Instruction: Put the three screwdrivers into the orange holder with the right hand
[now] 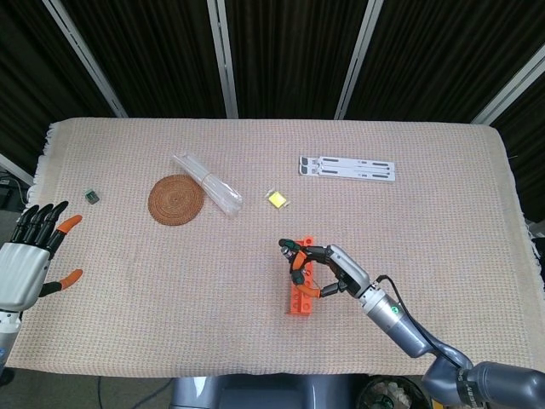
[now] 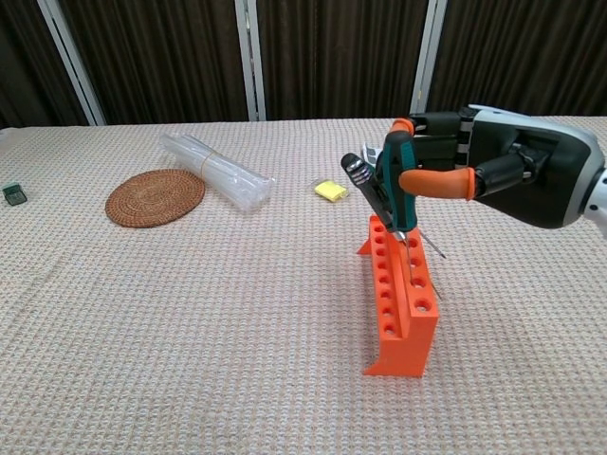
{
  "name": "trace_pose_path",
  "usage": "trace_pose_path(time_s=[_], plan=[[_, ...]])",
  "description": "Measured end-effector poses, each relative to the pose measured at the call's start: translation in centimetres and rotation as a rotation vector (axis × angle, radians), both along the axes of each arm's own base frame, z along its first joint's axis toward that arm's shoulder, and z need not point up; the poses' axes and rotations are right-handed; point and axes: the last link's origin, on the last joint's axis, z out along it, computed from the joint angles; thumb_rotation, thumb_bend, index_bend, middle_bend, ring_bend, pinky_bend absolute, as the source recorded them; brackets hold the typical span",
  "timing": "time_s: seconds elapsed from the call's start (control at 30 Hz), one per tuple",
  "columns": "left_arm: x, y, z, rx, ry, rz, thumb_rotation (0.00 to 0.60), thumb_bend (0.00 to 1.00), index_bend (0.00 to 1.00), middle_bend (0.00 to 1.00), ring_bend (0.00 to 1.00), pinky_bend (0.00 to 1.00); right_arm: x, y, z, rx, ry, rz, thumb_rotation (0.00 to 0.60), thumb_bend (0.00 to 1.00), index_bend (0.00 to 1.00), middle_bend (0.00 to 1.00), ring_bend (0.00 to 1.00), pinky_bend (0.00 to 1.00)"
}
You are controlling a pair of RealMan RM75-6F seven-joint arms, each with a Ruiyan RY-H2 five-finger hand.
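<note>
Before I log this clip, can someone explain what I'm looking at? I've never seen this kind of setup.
It is a two-armed robot at a cloth-covered table. One picture looks down from its head, the other looks forward from its chest. Its right hand holds a green-handled screwdriver over the orange holder; a dark-handled screwdriver leans there too. The left hand waits open at the table's edge. Also lying around: a woven coaster, a clear plastic bundle, a yellow block and a white strip.
</note>
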Motion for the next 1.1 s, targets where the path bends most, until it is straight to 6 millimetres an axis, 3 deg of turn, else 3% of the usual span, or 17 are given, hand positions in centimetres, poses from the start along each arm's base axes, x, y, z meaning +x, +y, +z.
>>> trace_pose_path(time_s=[0.17, 0.33, 0.4, 1.1], plan=[[0.0, 0.0, 0.0, 0.0, -0.001, -0.001, 0.6, 0.14, 0.16, 0.0, 0.0, 0.0, -0.1, 0.0, -0.1, 0.001, 0.0, -0.004, 0.6, 0.39, 0.6, 0.42, 0.28, 0.36], [-0.1, 0.0, 0.0, 0.002, -0.001, 0.001, 0.6, 0.14, 0.16, 0.0, 0.0, 0.0, -0.2, 0.0, -0.2, 0.001, 0.003, -0.003, 0.6, 0.19, 0.55, 0.39, 0.25, 0.33], [0.0, 0.0, 0.0, 0.003, -0.001, 0.0, 0.6, 0.14, 0.16, 0.0, 0.0, 0.0, -0.3, 0.0, -0.2, 0.002, 0.001, -0.003, 0.6, 0.16, 0.54, 0.39, 0.25, 0.32], [0.0, -0.1, 0.1, 0.004, -0.005, -0.004, 0.6, 0.14, 0.16, 0.0, 0.0, 0.0, -0.7, -0.3, 1.0, -0.052, -0.011, 0.007, 0.6, 0.08, 0.39, 0.29, 0.17, 0.26]])
